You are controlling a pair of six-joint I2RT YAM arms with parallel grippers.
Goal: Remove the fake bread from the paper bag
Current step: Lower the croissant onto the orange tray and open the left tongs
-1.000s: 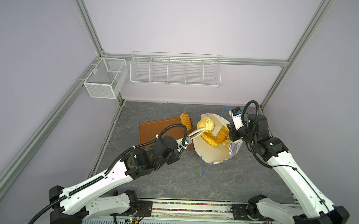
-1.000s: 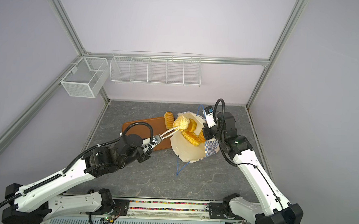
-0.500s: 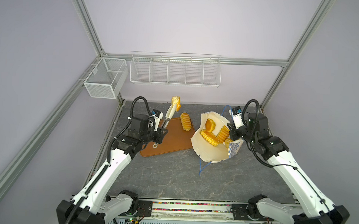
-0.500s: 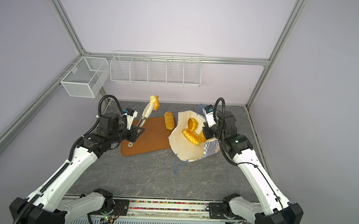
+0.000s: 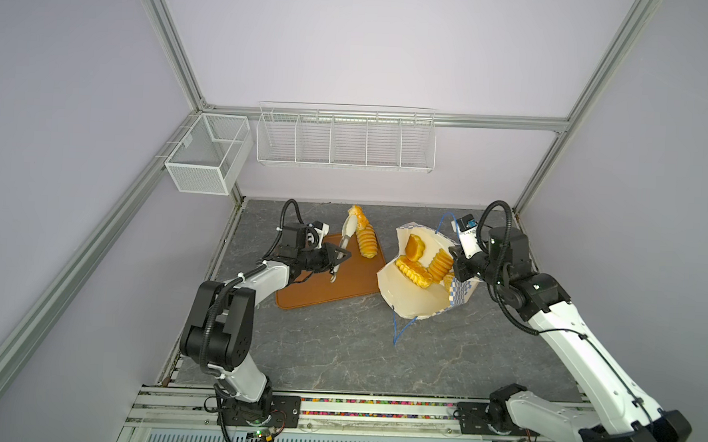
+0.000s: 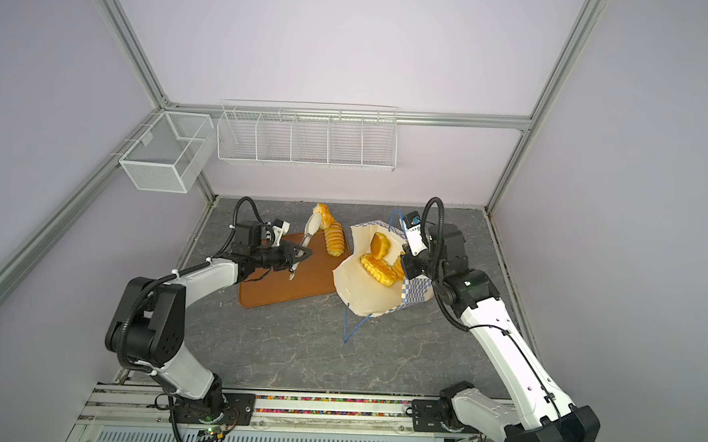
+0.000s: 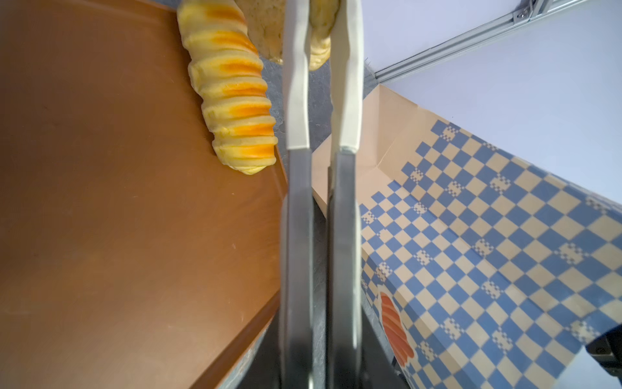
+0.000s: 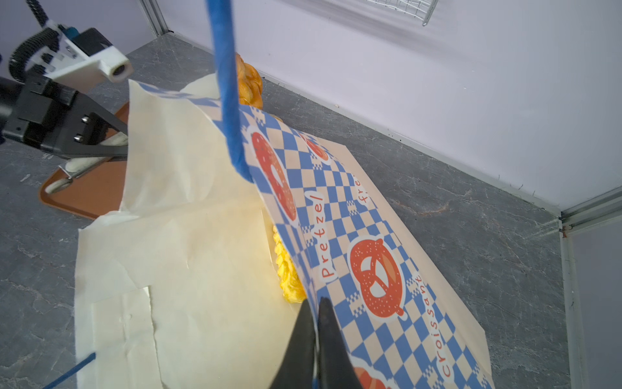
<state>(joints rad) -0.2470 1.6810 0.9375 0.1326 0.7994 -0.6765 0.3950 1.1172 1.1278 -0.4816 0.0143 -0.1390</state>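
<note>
Right claw (image 8: pixel 316 302) pinches paper bag (image 5: pixel 415 304) rim; fake bread (image 5: pixel 414 271) inside.

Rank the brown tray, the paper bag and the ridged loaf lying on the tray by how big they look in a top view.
1-2. The brown tray and the paper bag: about alike, too close to rank.
3. The ridged loaf: clearly smallest.

In the right wrist view the wall of the paper bag (image 8: pixel 336 219) hid nearly all the fake bread (image 8: pixel 287 279) inside, leaving one ridged yellow edge; how many pieces lay deeper could not be told. The tray (image 8: pixel 97 188) behind the bag was mostly covered. In the left wrist view the tongs (image 7: pixel 296 101) blurred near the lens, their pastry (image 7: pixel 266 30) cut off by the frame.
</note>
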